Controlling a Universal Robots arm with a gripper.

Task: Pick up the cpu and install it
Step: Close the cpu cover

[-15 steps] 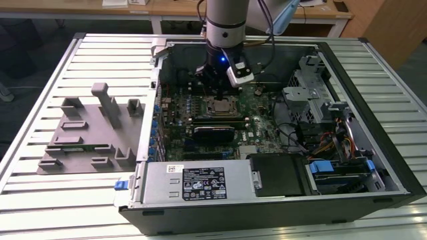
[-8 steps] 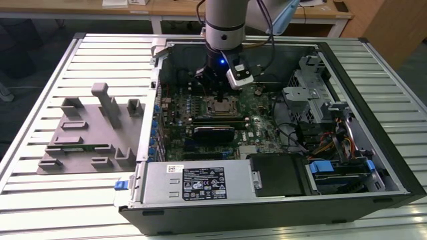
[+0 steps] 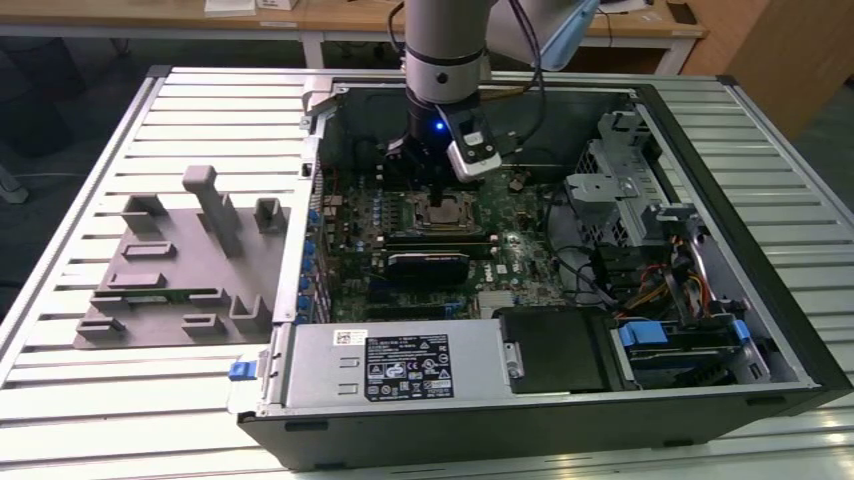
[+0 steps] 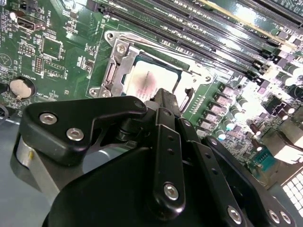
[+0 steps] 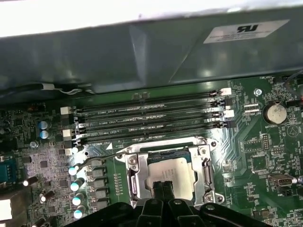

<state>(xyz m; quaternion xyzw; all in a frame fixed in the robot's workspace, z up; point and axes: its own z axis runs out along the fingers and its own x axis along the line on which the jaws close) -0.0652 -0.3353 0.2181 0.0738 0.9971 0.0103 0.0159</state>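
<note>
The cpu [image 3: 451,212], a silvery square chip, lies flat inside the metal-framed socket [image 3: 467,222] on the green motherboard of the open computer case. In both wrist views the cpu [image 4: 147,80] [image 5: 174,166] sits level within the socket frame [image 4: 115,71] [image 5: 134,176], whose load plate is closed. My gripper [image 3: 441,196] hangs straight over the chip. Its two dark fingertips [image 4: 163,96] [image 5: 163,187] are pressed together, shut, over the cpu's near edge. They hold nothing, and I cannot tell whether they touch the chip.
Several memory slots [image 5: 147,118] [image 4: 189,28] run beside the socket. A black block [image 3: 427,266], a power supply [image 3: 387,365] and a drive cage [image 3: 627,190] crowd the case. A grey fixture [image 3: 187,270] lies on the slatted table at the exterior view's left.
</note>
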